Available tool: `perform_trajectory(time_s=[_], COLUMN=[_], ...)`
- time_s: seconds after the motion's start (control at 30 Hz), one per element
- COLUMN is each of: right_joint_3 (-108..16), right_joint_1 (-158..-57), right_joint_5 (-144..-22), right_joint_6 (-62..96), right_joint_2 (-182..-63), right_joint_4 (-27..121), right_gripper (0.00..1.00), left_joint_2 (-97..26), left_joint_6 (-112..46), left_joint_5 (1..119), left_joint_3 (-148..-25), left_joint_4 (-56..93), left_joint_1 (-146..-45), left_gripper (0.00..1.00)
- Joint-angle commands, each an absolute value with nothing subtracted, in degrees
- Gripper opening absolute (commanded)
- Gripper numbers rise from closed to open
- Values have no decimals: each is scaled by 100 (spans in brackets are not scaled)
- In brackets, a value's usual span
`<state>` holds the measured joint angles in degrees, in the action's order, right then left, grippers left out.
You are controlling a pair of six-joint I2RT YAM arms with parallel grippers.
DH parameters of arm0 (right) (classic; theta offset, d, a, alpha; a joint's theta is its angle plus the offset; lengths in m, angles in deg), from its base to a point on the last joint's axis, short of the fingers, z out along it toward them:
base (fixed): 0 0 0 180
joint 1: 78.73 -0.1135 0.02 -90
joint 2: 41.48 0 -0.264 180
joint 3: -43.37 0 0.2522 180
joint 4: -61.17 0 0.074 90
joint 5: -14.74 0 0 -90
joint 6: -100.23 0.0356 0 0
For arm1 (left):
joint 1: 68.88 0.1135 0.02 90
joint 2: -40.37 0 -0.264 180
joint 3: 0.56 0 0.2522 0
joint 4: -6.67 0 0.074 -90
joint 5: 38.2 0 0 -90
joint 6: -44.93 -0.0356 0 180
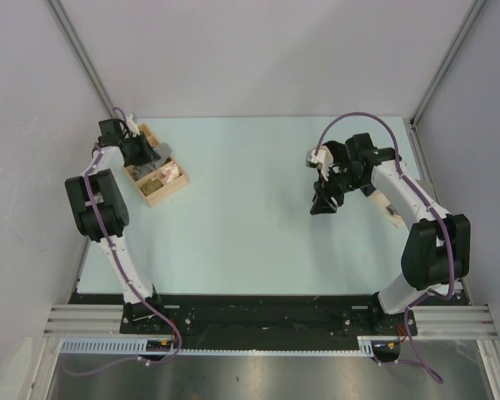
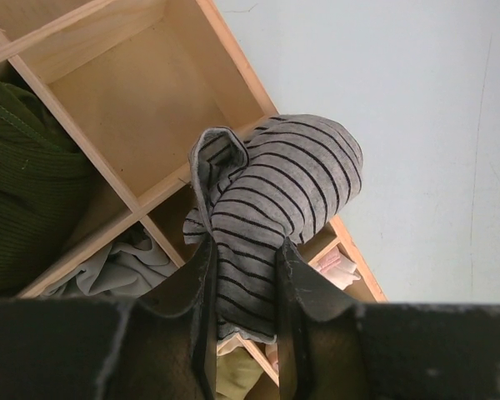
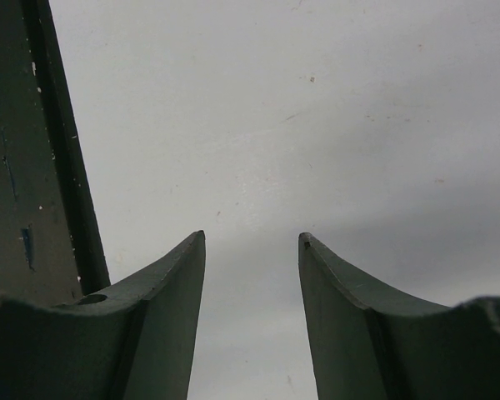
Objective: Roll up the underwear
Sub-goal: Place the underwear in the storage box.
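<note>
The underwear (image 2: 275, 200), a grey cloth with thin dark stripes rolled into a bundle, is pinched between my left gripper's (image 2: 245, 250) fingers and hangs over the wooden organiser box's (image 2: 133, 108) right rim. In the top view the left gripper (image 1: 140, 148) sits over that box (image 1: 177, 185) at the table's far left, and the underwear (image 1: 160, 152) shows as a small grey patch beside it. My right gripper (image 3: 252, 242) is open and empty above bare table; in the top view the right gripper (image 1: 322, 204) is right of centre.
The box has several compartments: one large empty one, one with a dark green garment (image 2: 25, 183), one with a pale grey-green cloth (image 2: 125, 267), one with pink cloth (image 2: 340, 265). White walls and metal frame posts (image 1: 79, 58) enclose the table.
</note>
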<state>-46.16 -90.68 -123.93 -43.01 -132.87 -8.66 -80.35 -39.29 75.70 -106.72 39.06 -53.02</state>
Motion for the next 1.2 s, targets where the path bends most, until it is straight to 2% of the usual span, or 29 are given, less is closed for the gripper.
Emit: perform_trajectory(time_s=[0.0,0.1,0.4,0.73,1.17], right_joint_3=[-4615,-4624,-4624,-4615,-4624], right_joint_1=[-9078,-9086,-9078,-9051,-8972], right_joint_5=[-12448,-12448,-12466,-12492,-12589], right_joint_6=[-4409,-4427,-4514,-4602,-4664], right_joint_2=[-13201,-13174,-13095,-12955,-12928], right_joint_4=[-928,-936,-980,-1033,-1095], right_gripper=[52,52,52,53,52], left_joint_2=[-8311,-8583,-8900,-9550,-8295], left_joint_6=[-4208,-4375,-4647,-4946,-3997], left_joint_5=[7026,6754,6033,5479,7490], left_joint_3=[-10922,-11301,-11407,-12585,-11936], left_joint_4=[4494,5169,5751,6999,4707], left_joint_1=[-5270,-5297,-5385,-5631,-5605], left_gripper=[11,11,11,11,11])
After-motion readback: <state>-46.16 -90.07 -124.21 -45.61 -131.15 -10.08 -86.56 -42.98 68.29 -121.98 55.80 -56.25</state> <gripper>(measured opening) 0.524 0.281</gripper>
